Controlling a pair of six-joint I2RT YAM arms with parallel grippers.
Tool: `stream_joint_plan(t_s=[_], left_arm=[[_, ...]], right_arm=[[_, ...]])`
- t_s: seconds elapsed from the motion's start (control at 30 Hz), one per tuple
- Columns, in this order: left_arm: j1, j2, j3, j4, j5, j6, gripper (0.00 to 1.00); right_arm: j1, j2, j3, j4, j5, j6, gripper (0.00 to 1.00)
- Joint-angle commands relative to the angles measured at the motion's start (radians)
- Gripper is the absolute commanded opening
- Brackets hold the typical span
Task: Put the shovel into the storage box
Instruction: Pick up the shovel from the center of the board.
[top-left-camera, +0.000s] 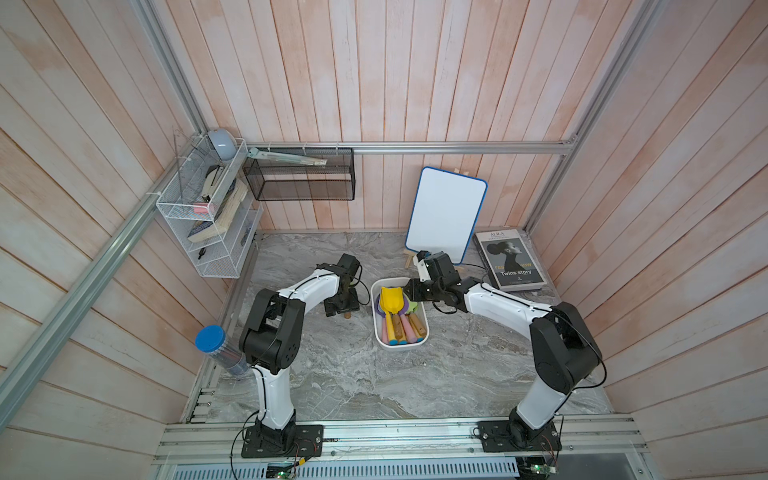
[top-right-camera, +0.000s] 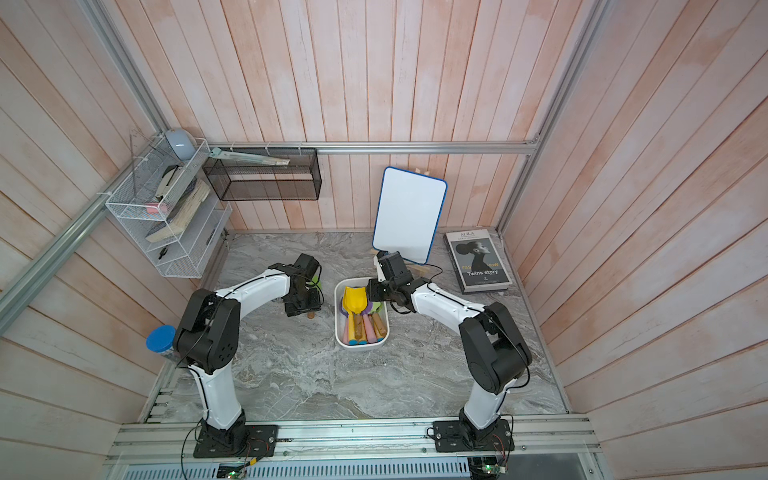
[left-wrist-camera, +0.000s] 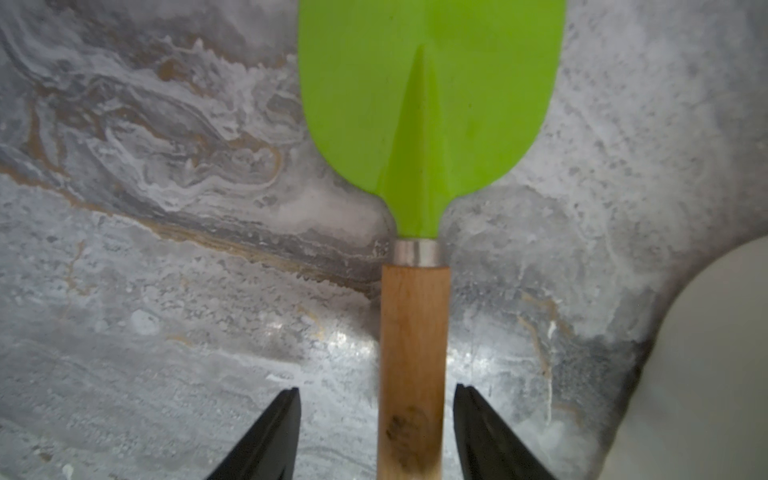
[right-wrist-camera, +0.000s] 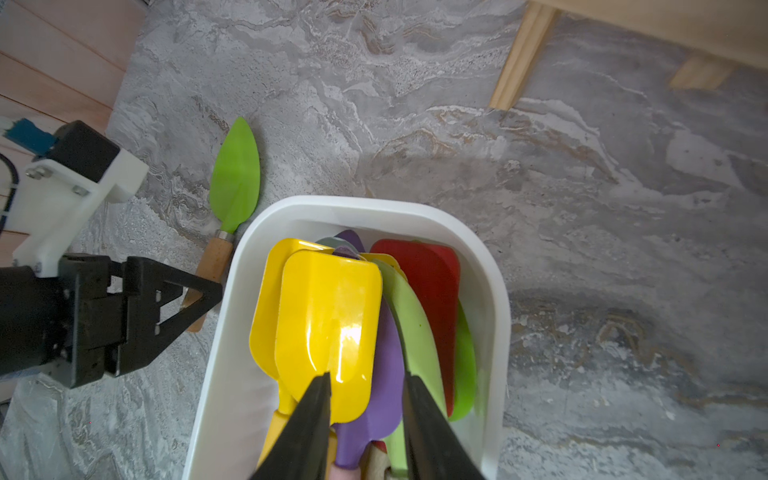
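Left of the storage box (top-left-camera: 376, 328), on the desk (top-left-camera: 332, 374), I am straddling the green shovel (left-wrist-camera: 415, 332) with the left end effector (left-wrist-camera: 376, 388) spread. Other shovels (right-wrist-camera: 332, 316) are lying inside already, under the right end effector (right-wrist-camera: 368, 376), whose grip I cannot tell.

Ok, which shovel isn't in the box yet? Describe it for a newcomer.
On the grey marble tabletop, find the white plastic rounded storage tub full of coloured shovels. Beside it, toward the left arm, lies a shovel with a lime-green leaf-shaped blade and wooden handle: the only one on bare table.
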Motion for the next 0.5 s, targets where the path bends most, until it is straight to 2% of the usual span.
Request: stream_joint_plan(t_s=[0.0,0.3,0.47], left_arm=[[0.004,0.021,0.022,0.037,0.011,0.016,0.61],[0.004,0.031,0.012,0.050,0.013,0.008,0.33],[0.004,0.027,0.009,0.051,0.011,0.005,0.24]], right_arm=[[0.007,-0.029,-0.013,-0.018,0.012,-0.010,0.34],[0.007,-0.041,-0.026,-0.013,0.016,-0.008,0.34],[0.006,-0.042,-0.025,-0.015,0.016,-0.009,0.34]])
